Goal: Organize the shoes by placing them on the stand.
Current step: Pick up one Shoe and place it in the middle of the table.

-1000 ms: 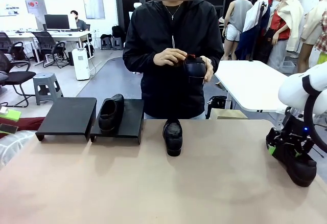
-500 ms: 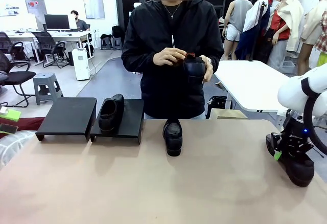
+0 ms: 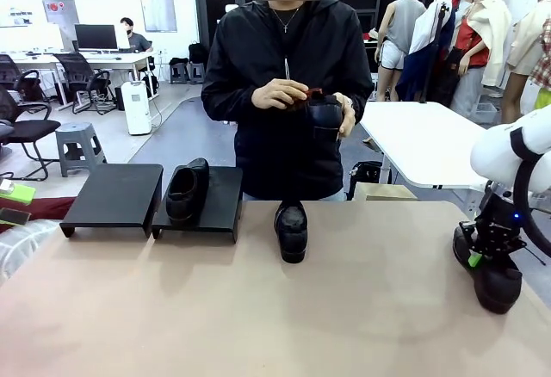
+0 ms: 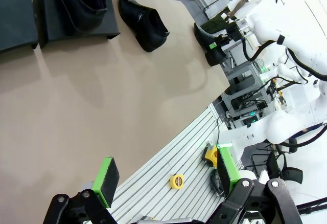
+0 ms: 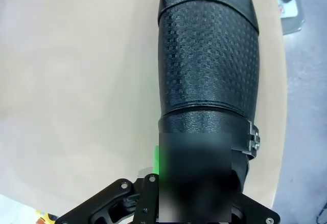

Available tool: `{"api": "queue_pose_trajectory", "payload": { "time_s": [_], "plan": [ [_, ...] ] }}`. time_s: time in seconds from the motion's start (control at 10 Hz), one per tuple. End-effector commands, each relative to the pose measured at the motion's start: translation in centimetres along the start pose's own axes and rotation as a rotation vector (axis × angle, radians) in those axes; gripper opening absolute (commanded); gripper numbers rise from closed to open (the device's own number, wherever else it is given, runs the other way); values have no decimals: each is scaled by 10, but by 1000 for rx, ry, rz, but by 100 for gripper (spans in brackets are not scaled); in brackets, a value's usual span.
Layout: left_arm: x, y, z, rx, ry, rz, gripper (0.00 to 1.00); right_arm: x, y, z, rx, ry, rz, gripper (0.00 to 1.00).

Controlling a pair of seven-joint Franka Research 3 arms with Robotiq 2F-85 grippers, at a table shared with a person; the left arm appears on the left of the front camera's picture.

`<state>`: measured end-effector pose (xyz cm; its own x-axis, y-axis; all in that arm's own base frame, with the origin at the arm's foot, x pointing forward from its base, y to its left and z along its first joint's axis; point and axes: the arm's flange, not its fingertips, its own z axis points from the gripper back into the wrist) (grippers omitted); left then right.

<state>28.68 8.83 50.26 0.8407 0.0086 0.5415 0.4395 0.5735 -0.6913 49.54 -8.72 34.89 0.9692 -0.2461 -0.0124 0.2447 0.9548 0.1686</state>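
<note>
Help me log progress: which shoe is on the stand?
The shoe on the stand's right platform; the others are mid-table, in the person's hands, and at the table's right edge.

place: robotics lab set in an open-plan office | rig: white robot arm (image 3: 516, 149) at a brown table (image 3: 258, 325); slotted aluminium panel (image 4: 168, 152) beside it, yellow tape measure (image 4: 177, 181) lying on it | background: desk (image 3: 103, 57) with monitor (image 3: 96, 36); seated person (image 3: 131, 38); black office chairs (image 3: 26, 127); grey stool (image 3: 79, 143); white table (image 3: 422, 140)
</note>
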Motion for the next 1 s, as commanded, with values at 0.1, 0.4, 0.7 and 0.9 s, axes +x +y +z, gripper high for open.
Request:
{"api": "queue_pose_trajectory", "payload": {
  "time_s": [0.1, 0.4, 0.7, 0.9],
  "plan": [
    [1, 0, -1, -19, -15, -18, 100, -21, -2, 37, -14, -101, -6, 0],
    [1, 0, -1, -19, -15, -18, 100, -118, 25, 114, 82, -160, -4, 0],
    [1, 0, -1, -19, -15, -18, 100, -185, 11, 118, 155, -168, 32, 0],
    [1, 0, -1, -19, -15, -18, 100, -174, 20, 120, 113, -164, 46, 0]
  ]
}}
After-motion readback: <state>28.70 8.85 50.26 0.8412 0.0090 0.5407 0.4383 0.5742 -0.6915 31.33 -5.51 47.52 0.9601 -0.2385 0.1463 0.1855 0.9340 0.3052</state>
